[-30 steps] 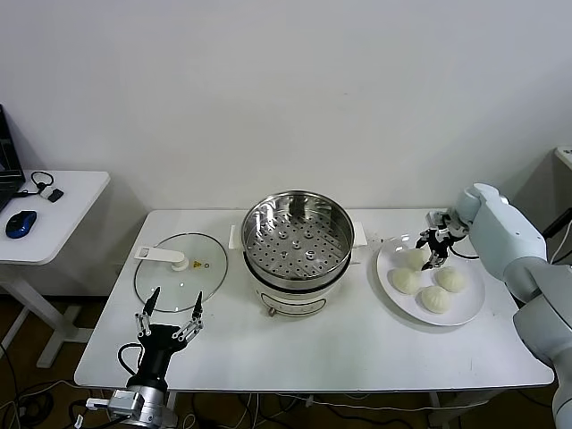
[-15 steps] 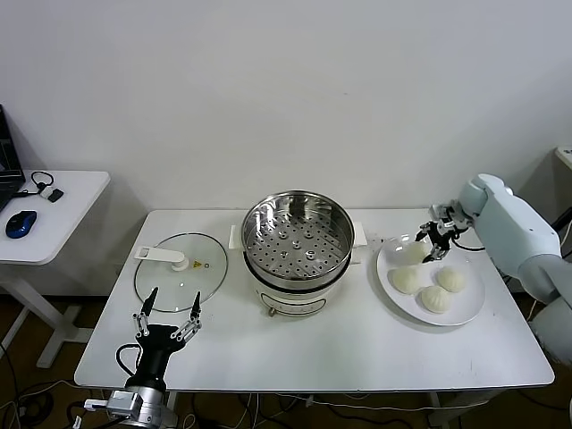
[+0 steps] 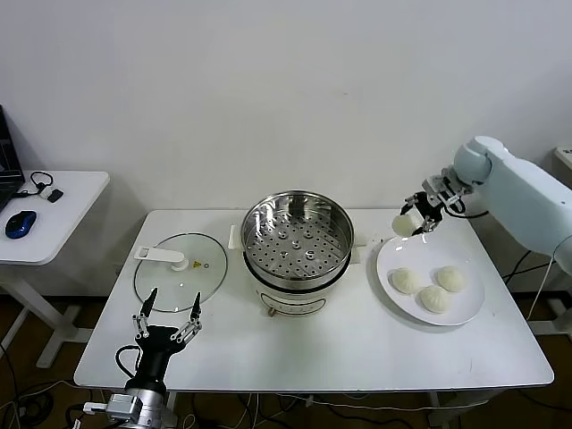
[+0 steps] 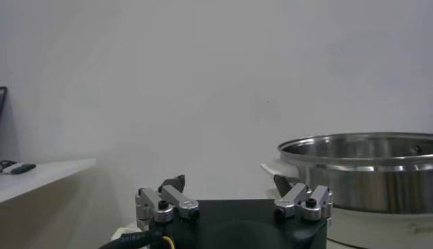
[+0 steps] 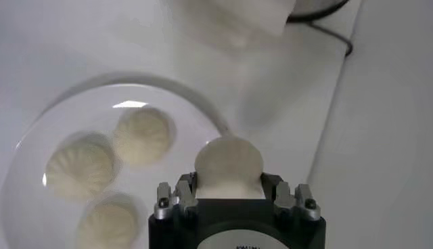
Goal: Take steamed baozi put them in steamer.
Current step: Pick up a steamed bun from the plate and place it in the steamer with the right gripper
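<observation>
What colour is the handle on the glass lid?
White; the handle on the glass lid shows best in the head view.

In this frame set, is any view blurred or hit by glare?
Head view: sharp, even light, the steamer rim shiny. Right wrist view: soft focus, a glare spot on the plate near the baozi. Left wrist view: dim, steamer wall reflective.

Lab: bare wall, side desk [image 3: 54, 201]
</observation>
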Controlling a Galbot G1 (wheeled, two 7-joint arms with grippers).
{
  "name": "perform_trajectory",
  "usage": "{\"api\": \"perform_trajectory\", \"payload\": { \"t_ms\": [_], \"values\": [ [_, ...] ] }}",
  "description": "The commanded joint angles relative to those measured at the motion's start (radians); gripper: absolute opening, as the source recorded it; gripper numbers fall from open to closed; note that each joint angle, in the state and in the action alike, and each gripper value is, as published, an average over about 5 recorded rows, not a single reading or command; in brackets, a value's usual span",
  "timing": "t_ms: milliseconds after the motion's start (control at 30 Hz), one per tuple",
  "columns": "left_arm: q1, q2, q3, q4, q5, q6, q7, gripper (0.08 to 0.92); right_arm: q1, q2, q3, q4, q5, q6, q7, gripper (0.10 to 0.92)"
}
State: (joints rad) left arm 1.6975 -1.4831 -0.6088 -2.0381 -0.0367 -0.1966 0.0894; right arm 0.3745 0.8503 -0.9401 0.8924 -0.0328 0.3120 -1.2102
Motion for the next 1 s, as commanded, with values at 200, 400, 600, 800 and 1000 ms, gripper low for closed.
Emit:
{"api": "perform_trajectory", "payload": {
  "t_ms": [200, 400, 600, 800, 1000],
  "values": [
    [0.002, -0.003, 0.002, -0.010, 0.000, 0.000, 0.000, 0.823, 0.342, 0.088, -0.302, 0.116, 0.210, 0.025, -0.010, 0.628],
    [0.000, -0.002, 0.001, -0.012, -0.001, 0.000, 0.000, 0.823, 0.383, 0.209, -0.353, 0.095, 0.245, 0.029, -0.011, 0.628],
    [0.000, -0.002, -0.002, -0.021, -0.002, 0.000, -0.001, 0.823, 0.352, 0.364, -0.384, 0.049, 0.240, 0.049, -0.009, 0.628],
    [0.001, -0.002, -0.008, -0.026, -0.007, -0.001, -0.002, 0.823, 0.274, 0.473, -0.381, -0.015, 0.162, 0.109, -0.006, 0.628],
    [0.001, 0.000, -0.011, -0.026, -0.016, -0.003, -0.002, 0.823, 0.185, 0.545, -0.306, -0.136, -0.033, 0.233, 0.001, 0.628]
  ]
}}
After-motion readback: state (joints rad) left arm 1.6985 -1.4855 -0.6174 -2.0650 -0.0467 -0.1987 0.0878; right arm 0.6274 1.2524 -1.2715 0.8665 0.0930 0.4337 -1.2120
